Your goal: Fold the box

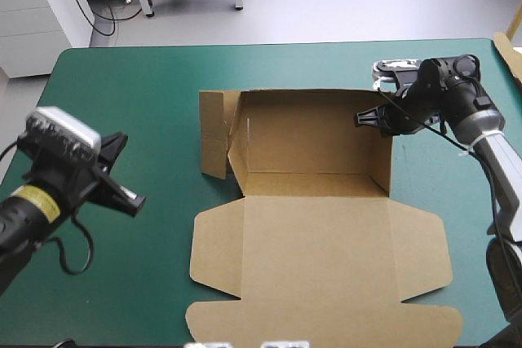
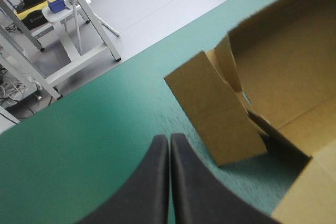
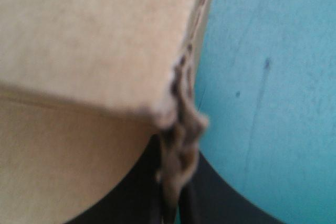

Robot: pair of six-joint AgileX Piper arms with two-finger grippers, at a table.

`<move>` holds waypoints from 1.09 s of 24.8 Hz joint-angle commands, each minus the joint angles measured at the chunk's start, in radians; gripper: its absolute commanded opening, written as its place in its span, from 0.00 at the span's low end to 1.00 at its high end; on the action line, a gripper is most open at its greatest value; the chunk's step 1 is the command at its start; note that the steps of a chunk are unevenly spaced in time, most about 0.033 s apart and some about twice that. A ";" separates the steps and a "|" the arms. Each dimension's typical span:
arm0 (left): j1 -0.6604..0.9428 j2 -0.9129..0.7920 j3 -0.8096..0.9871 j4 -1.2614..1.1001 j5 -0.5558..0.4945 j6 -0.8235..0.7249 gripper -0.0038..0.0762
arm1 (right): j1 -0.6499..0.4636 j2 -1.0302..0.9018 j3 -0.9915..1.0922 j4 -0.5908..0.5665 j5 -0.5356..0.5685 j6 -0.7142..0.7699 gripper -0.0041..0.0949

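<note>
Brown cut-board box [image 1: 314,201]: open tray, lid flat. Right gripper [image 1: 364,118] clamps its right wall; left gripper [image 2: 169,140], fingers together, sits over bare teal-green cover [image 1: 130,103], apart from the left flap.

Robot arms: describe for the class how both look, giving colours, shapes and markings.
The black left arm carries a yellow label band near its wrist. The right arm is black at the wrist and silver-grey behind it. Each ends in black jaws shaped like broad curved fins.
</note>
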 commanded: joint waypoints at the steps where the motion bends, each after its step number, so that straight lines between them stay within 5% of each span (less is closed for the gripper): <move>1: 0.002 -0.195 0.194 0.005 -0.094 -0.078 0.04 | 0.001 0.090 -0.008 0.017 0.023 -0.041 0.02; 7: 0.002 -0.493 0.480 -0.082 -0.022 -0.102 0.04 | 0.003 0.179 -0.034 0.017 0.015 -0.046 0.02; 14: 0.002 -0.656 0.565 -0.142 0.108 -0.102 0.04 | 0.003 0.179 -0.061 0.017 -0.025 -0.064 0.02; 22: 0.002 -0.696 0.564 -0.136 0.104 -0.106 0.04 | 0.003 0.179 -0.191 0.019 0.022 -0.067 0.06; 24: 0.002 -0.696 0.564 -0.136 0.104 -0.106 0.04 | 0.003 0.178 -0.248 0.049 0.022 -0.067 0.17; 27: 0.002 -0.696 0.564 -0.136 0.104 -0.106 0.04 | 0.003 0.121 -0.280 0.057 0.022 -0.071 0.49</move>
